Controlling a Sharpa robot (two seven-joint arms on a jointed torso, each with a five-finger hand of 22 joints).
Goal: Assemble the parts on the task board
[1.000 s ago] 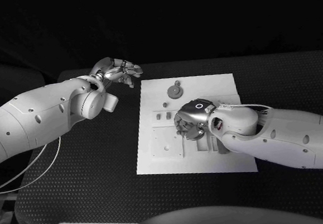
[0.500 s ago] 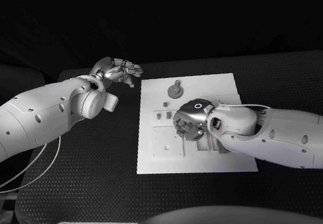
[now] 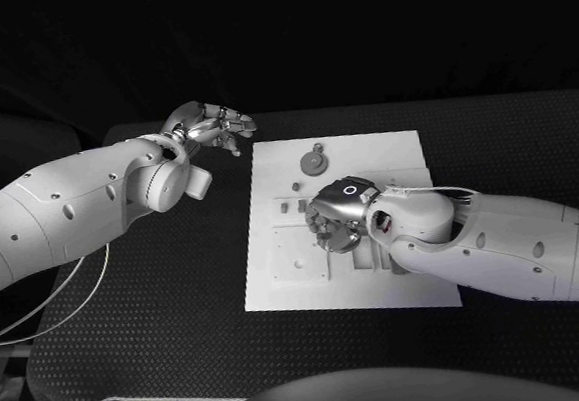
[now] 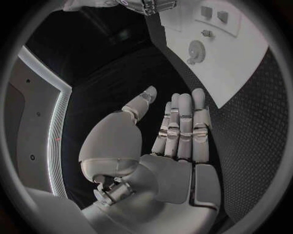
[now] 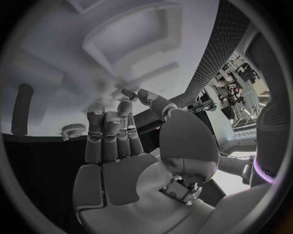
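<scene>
The white task board (image 3: 392,151) lies in the middle of the black table. A round toothed part (image 3: 314,164) sits near its far edge and also appears in the left wrist view (image 4: 197,50) and the right wrist view (image 5: 73,129). My right hand (image 3: 338,216) hovers low over the board's middle with its fingers (image 5: 110,131) reaching down to the raised shapes. Its thumb tip lies close to a fingertip, and blur hides whether a part is pinched there. My left hand (image 3: 206,126) hangs off the board's far left corner, fingers (image 4: 182,126) straight and holding nothing.
Small parts (image 3: 297,187) lie on the board between the toothed part and my right hand. The board carries raised ribs and recesses (image 5: 131,44) and a dark upright peg. Black mat (image 3: 147,321) runs left of and in front of the board.
My right hand has shifted slightly to the left over the board's middle. My left hand has stayed where it was.
</scene>
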